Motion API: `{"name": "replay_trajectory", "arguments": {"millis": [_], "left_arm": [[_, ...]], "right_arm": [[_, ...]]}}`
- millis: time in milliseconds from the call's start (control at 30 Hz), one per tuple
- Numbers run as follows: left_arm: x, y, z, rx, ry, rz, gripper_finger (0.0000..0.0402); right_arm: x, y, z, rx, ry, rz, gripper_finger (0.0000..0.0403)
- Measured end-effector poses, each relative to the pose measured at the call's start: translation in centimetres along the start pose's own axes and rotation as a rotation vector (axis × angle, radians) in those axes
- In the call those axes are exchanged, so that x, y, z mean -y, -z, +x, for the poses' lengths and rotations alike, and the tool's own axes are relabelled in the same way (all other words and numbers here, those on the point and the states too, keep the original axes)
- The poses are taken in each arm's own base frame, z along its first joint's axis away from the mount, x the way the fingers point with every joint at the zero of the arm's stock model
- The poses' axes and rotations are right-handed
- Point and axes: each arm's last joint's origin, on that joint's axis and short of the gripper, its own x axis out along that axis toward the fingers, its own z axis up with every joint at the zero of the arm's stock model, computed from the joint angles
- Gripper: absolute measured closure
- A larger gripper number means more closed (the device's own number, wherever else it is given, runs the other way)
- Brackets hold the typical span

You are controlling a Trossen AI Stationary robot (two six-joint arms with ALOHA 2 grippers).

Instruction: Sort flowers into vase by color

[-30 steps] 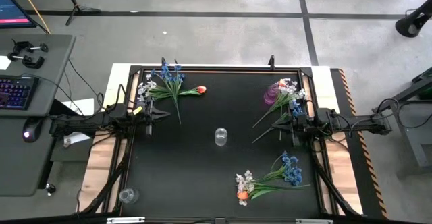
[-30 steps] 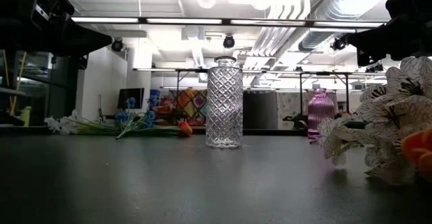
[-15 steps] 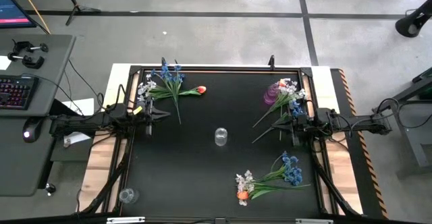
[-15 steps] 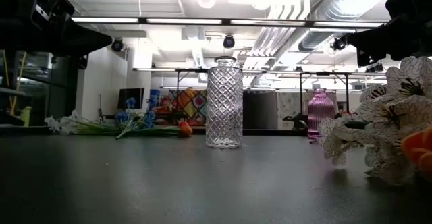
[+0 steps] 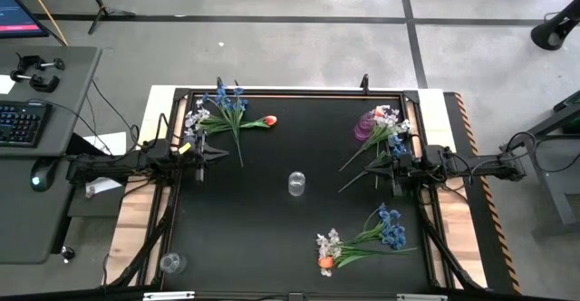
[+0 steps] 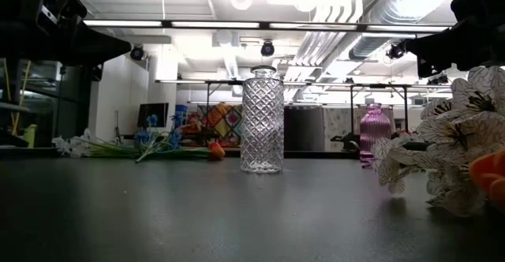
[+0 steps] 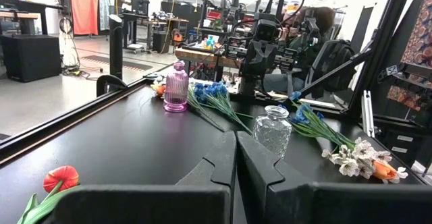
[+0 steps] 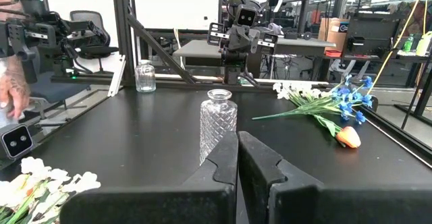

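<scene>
Centrally, a clear diamond-cut glass vase point(image 5: 296, 184) stands upright; bushy blue, white and orange fabric flowers point(image 5: 225, 115) lie at eleven, two and five o'clock. Left gripper point(image 5: 223, 153) and right gripper point(image 5: 370, 168) hover clenched, empty.

No readable text, labels, brands or numbers anywhere; lettering on a dark sign behind the far arm too cropped to read.
</scene>
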Motion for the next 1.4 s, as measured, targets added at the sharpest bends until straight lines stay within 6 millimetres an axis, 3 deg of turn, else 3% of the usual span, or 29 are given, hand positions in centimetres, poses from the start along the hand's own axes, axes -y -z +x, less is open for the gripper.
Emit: {"name": "replay_trajectory", "arguments": {"millis": [1000, 1067, 1267, 1400], "left_arm": [[0.0, 0.0, 0.0, 0.0, 0.0, 0.0, 0.0401], [0.0, 0.0, 0.0, 0.0, 0.0, 0.0, 0.0401], [0.0, 0.0, 0.0, 0.0, 0.0, 0.0, 0.0401], [0.0, 0.0, 0.0, 0.0, 0.0, 0.0, 0.0401]], "right_arm": [[0.1, -0.2, 0.0, 0.022, 0.028, 0.008, 0.0402], [0.1, -1.0, -0.1, 0.105, 0.034, 0.112, 0.0402], [0.9, -4.7, -1.3, 0.573, 0.059, 0.756, 0.0402], [1.1, -5.9, -1.6, 0.725, 0.055, 0.814, 0.0402]]}}
